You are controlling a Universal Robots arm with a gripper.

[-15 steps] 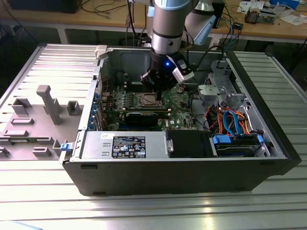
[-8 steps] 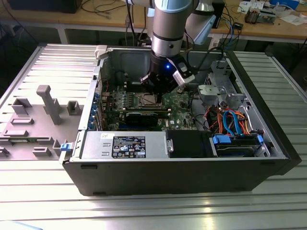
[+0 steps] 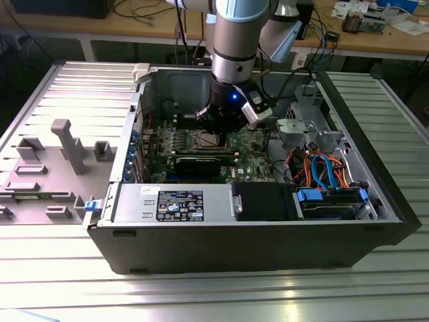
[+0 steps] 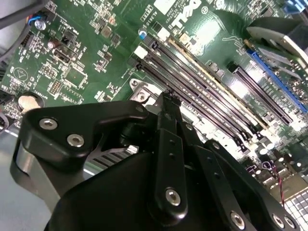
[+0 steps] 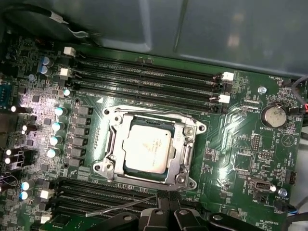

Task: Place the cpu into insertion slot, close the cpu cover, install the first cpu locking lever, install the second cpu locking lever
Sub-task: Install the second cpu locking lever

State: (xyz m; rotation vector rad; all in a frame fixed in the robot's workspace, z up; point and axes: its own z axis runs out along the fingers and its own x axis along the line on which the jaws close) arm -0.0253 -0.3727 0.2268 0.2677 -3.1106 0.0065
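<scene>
Ribbed metal tabletop (image 3: 60, 282) carries the open computer case (image 3: 255, 241) I'm working in, with the arm (image 3: 234, 47) reaching down over the green board (image 5: 231, 125). From my first wrist view, the chip (image 5: 147, 147) sits in the socket (image 5: 113, 144), with the silver cover frame (image 5: 185, 144) lying flat around it. My gripper (image 5: 166, 202) hangs just beside the socket's edge, near the long memory slots (image 5: 144, 79), fingers (image 4: 168, 144) drawn together with nothing between them. A thin wire lever (image 5: 120, 207) lies just beside the fingertips.
</scene>
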